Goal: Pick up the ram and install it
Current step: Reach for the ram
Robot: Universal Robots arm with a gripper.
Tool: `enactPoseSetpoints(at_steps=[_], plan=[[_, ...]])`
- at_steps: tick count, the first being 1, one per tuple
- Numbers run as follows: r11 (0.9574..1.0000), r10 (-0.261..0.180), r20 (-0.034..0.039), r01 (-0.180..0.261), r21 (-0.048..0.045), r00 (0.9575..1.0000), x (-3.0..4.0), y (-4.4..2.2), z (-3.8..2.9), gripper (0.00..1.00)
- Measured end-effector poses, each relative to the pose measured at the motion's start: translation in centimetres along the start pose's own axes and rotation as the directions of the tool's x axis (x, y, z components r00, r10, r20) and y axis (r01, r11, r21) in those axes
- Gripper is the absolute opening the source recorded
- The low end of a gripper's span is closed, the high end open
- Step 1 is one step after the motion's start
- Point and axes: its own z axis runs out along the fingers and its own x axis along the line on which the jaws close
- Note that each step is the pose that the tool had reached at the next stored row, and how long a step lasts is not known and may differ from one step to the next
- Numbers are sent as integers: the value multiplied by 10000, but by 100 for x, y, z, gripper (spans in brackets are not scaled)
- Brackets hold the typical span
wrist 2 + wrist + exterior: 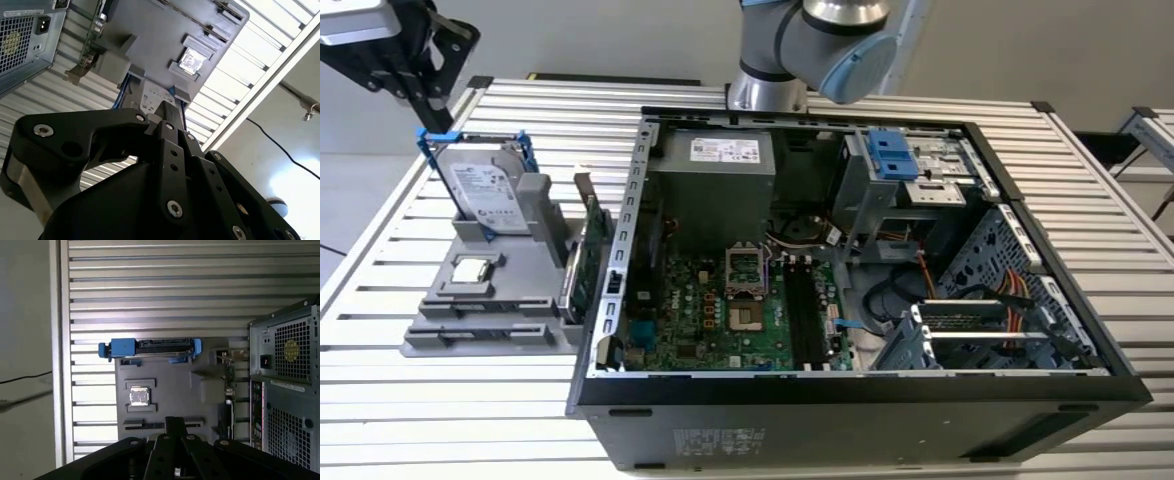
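the end effector (427,98) is hovering above the grey holder (467,335), pressed together and pinching nothing, seemingly for the pick-up step. the ram (572,282) is standing on edge in that holder, just beside the larger card (600,245), leaving its top edge free to grip. the exterior view is giving the open computer case (854,392); the first wrist view is looking down on the hard drive (150,347) edge-on.
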Motion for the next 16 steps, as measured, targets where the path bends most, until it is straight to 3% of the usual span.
enactPoseSetpoints(at_steps=[7, 16], plan=[[9994, -352, -17, 352, -3, 9994, 19, 5, 0, 0], [9993, -380, -17, 380, -3, 9993, 21, 5, 0, 0]])
